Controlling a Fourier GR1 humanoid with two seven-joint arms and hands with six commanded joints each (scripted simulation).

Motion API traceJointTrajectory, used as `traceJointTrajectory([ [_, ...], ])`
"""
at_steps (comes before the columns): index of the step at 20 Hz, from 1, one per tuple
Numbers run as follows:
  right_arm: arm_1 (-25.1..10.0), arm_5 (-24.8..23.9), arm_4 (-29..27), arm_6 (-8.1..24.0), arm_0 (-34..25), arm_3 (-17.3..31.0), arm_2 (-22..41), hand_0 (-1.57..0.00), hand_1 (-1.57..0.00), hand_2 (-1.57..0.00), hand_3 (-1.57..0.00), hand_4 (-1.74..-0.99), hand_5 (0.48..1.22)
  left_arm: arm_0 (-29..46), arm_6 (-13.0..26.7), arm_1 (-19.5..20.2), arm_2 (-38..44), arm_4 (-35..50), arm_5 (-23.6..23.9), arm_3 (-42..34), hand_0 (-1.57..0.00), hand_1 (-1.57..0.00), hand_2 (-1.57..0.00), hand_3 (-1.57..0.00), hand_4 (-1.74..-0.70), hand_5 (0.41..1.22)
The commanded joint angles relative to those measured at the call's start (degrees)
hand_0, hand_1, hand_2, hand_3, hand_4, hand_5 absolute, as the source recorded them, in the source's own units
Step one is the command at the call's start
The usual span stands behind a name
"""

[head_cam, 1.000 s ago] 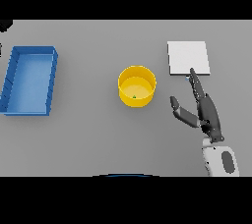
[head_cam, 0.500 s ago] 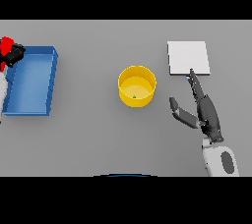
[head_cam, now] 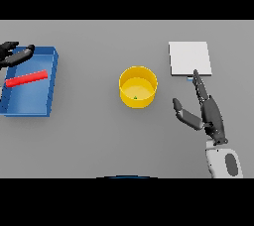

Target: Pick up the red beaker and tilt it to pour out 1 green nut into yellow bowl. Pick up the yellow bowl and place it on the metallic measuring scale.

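Note:
The yellow bowl (head_cam: pixel 138 86) stands mid-table with a small green nut (head_cam: pixel 135 96) on its floor. The red beaker (head_cam: pixel 27 79) lies on its side in the blue tray (head_cam: pixel 50 90) at the left. My left hand (head_cam: pixel 14 55) hovers at the tray's far left corner, above the beaker and apart from it, fingers relaxed. My right hand (head_cam: pixel 208 111) rests open right of the bowl, fingers straight and pointing toward the metallic scale (head_cam: pixel 189 58), a pale square plate at the far right.
The blue tray has raised walls and sits near the table's left edge. Grey table surface lies between the bowl and the scale.
The red beaker has dropped from my left hand at the tray's corner into the tray, lying flat. The left hand has opened. The right hand has not moved.

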Motion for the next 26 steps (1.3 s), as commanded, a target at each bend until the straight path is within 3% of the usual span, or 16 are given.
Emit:
traceJointTrajectory([
  [1,0.02,-0.26,0.46,0.04,0.01,0.00,0.15,0.00,0.00,0.00,0.00,-1.157,0.665,-0.50,-0.30,-0.14,-0.68,-1.44,0.68,1.43,-0.20,-0.18,-0.17,-0.18,-0.81,0.627],
  [4,0.35,-0.77,1.54,0.43,-0.09,-0.50,0.84,0.00,0.00,0.00,0.00,-1.154,0.657,-0.50,-2.29,-0.34,-0.81,-2.12,1.91,1.48,-0.10,-0.09,-0.09,-0.09,-0.78,0.631],
  [6,0.28,-2.25,4.67,5.10,-1.08,-0.59,1.79,0.00,0.00,0.00,0.00,-1.131,0.631,-0.86,-4.40,-1.05,-0.49,-2.05,3.31,1.40,-0.06,-0.06,-0.06,-0.06,-0.78,0.633],
  [7,-0.18,-1.75,5.53,5.11,-1.53,-0.36,2.47,0.00,0.00,0.00,0.00,-1.115,0.638,-0.34,-5.38,-1.06,-0.11,-1.43,3.42,0.45,-0.05,-0.05,-0.04,-0.05,-0.78,0.635],
  [9,-3.01,1.42,6.43,3.00,-3.63,0.21,3.67,0.00,0.00,0.00,0.00,-1.080,0.662,-0.25,-6.38,-2.17,0.33,-0.61,4.22,0.23,-0.03,-0.03,-0.03,-0.03,-0.79,0.652],
  [13,-10.48,5.62,16.00,5.94,-10.19,2.35,8.54,0.00,0.00,0.00,0.00,-1.128,0.637,0.60,-6.31,-2.88,0.47,0.40,4.31,-1.85,-0.01,-0.01,-0.01,-0.01,-0.80,0.673],
  [18,-16.98,10.41,26.54,2.53,-19.99,6.34,15.73,0.00,0.00,0.00,0.00,-1.152,0.632,1.15,-5.11,-3.29,0.37,0.82,3.89,-2.29,0.00,0.00,0.00,0.00,-0.81,0.688],
  [26,-17.59,16.52,34.52,-2.59,-32.83,16.89,24.98,0.00,0.00,0.00,0.00,-1.154,0.639,1.65,-5.64,-2.35,0.93,1.39,3.10,-3.31,0.00,0.00,0.00,0.00,-0.81,0.695],
])
